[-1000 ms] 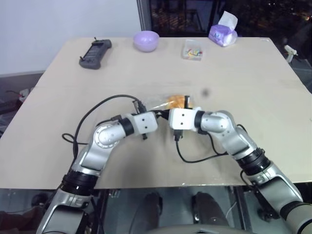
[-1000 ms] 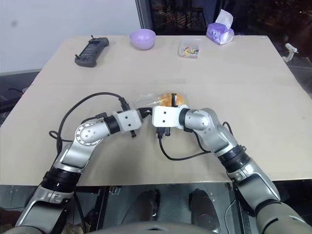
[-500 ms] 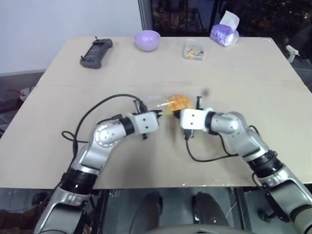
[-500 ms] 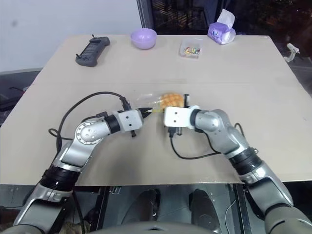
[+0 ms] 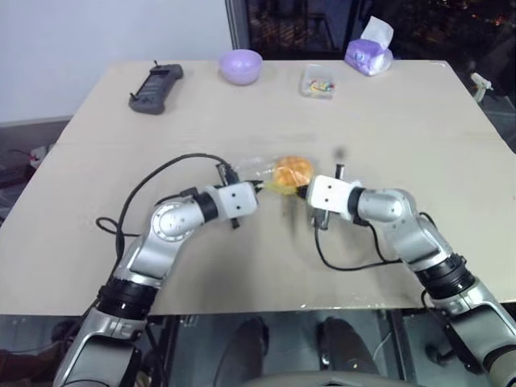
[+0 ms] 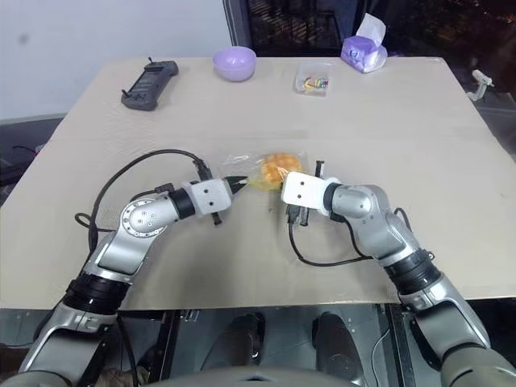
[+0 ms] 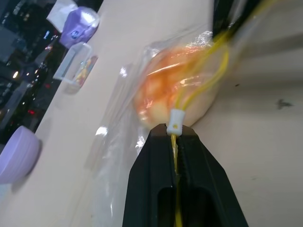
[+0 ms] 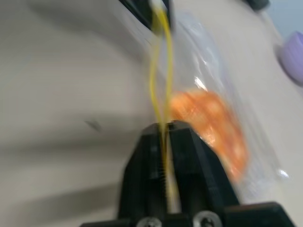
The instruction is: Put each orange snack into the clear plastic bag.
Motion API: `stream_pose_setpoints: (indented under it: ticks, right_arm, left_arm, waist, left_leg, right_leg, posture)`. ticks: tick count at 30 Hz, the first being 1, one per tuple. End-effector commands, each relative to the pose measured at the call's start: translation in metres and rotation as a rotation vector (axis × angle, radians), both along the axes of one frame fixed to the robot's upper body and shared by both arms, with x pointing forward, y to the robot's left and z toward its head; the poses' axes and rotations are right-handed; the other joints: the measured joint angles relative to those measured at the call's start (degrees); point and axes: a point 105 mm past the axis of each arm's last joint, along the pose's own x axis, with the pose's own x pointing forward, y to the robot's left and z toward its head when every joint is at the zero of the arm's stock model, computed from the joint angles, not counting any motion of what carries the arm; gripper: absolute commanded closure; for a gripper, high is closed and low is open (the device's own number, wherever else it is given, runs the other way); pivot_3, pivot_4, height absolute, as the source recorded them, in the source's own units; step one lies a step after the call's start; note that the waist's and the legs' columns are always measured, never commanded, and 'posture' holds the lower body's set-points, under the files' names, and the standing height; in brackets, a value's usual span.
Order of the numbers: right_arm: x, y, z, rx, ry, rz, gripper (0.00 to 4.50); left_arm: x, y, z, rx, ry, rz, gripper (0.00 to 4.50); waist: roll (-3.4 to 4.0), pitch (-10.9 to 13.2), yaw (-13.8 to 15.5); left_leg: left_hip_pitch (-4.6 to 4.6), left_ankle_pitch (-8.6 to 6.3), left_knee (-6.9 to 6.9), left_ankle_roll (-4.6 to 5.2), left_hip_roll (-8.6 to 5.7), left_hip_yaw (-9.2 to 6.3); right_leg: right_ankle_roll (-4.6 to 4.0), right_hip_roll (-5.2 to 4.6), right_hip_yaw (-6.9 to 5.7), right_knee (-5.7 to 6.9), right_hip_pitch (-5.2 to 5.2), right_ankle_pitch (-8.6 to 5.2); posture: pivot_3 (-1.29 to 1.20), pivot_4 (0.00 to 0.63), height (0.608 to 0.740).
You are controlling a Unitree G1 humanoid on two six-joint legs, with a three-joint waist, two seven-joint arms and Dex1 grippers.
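The orange snack (image 5: 292,172), a round golden bun, lies inside the clear plastic bag (image 5: 250,168) at the table's middle. The bag's yellow drawstring runs between my two grippers. My left gripper (image 7: 174,130) is shut on one end of the drawstring, by the white slider. On the other side of the snack, my right gripper (image 8: 164,125) has its fingers closed narrowly around the drawstring. Both grippers, left (image 5: 260,187) and right (image 5: 301,192), point at each other just in front of the bag.
A purple bowl (image 5: 242,64), a black controller (image 5: 156,81), a small clear box of coloured bits (image 5: 320,82) and a purple tissue pack (image 5: 368,55) stand along the far edge. Black cables hang from both wrists over the table (image 5: 419,137).
My right gripper has slid to the right along the yellow drawstring, away from the left gripper, uncovering the snack in the bag. The left gripper has stayed put.
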Motion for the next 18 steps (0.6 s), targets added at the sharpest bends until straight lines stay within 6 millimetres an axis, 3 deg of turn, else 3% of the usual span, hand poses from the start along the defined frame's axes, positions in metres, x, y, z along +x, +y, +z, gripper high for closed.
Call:
stream_pose_setpoints:
  ticks: [1, 13, 16, 18]
  right_arm:
    - [-0.004, 0.009, 0.014, 0.035, -0.071, 0.019, 3.09]
    - [0.016, 0.007, 0.006, 0.028, -0.080, -0.060, 3.09]
    - [0.019, 0.005, 0.009, 0.042, -0.082, -0.076, 4.42]
    - [0.019, 0.004, 0.011, 0.045, -0.085, -0.079, 4.47]
  left_arm:
    - [0.000, -0.003, 0.011, -0.025, -0.034, -0.012, 4.50]
    - [-0.001, -0.006, 0.016, -0.042, -0.046, -0.021, 4.50]
    - [-0.001, -0.004, 0.015, -0.041, -0.042, -0.017, 4.50]
    - [-0.002, -0.003, 0.013, -0.039, -0.030, -0.014, 4.50]
  waist:
    - [0.00, 0.0, 0.1]
    - [0.00, 0.0, 0.1]
    - [0.00, 0.0, 0.1]
    - [0.00, 0.0, 0.1]
  left_leg:
    - [0.00, 0.00, 0.00, 0.00, 0.00, -0.01]
    - [0.00, 0.00, 0.01, -0.01, -0.02, 0.00]
    - [0.00, 0.00, 0.01, -0.01, -0.02, 0.00]
    - [0.00, 0.00, 0.01, -0.01, -0.02, 0.01]
  right_leg:
    - [0.00, 0.00, -0.01, 0.00, 0.00, 0.00]
    - [0.00, 0.00, 0.00, 0.00, 0.00, 0.00]
    - [0.00, 0.00, 0.00, 0.00, 0.00, 0.00]
    - [0.00, -0.01, 0.00, 0.00, 0.00, 0.00]
  posture:
    - [0.00, 0.150, 0.718]
    - [0.00, 0.150, 0.718]
    - [0.00, 0.150, 0.718]
    - [0.00, 0.150, 0.718]
